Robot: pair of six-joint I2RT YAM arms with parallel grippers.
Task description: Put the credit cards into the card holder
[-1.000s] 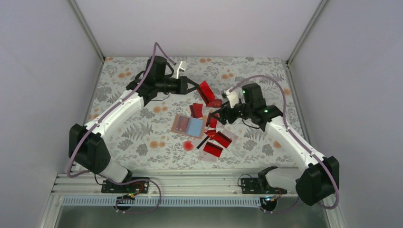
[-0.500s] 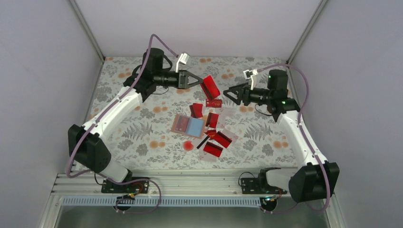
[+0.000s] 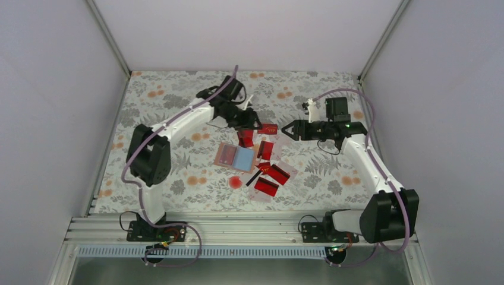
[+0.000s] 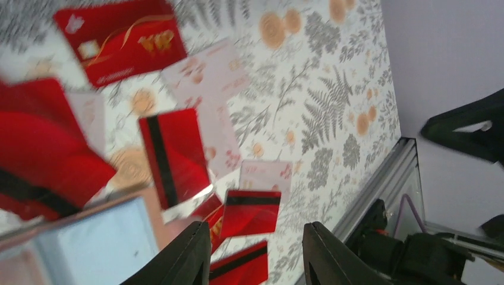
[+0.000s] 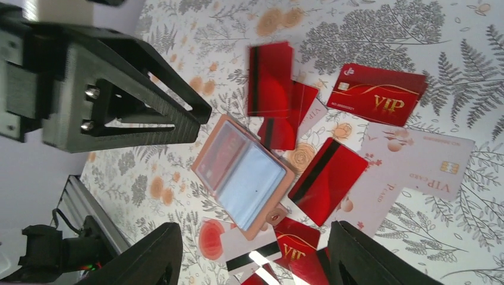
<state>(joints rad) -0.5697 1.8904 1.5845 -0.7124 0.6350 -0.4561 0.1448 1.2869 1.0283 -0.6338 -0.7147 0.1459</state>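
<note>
One card holder lies open on the flowered counter, a tan rim around a light blue inside. Its left half looks reddish, and I cannot tell whether a card sits in there. One round red spot lies just on the holder's near side.

The credit cards, all but a red one still falling through the air, are loose on the counter, spread from the holder's far side round to its right. I count about seven red and three pale, but they overlap, so that tally is unsure.

Of the two end effectors, the left end effector hangs beyond the holder's far edge. Its fingers are partly apart with nothing between them. The right end effector is off to the holder's right, clear of the counter, spread wide and empty.

In the left wrist view a big red card beside the holder is only a blur, and the holder is cut off at the corner. The lowest cards in the right wrist view run out of frame.
</note>
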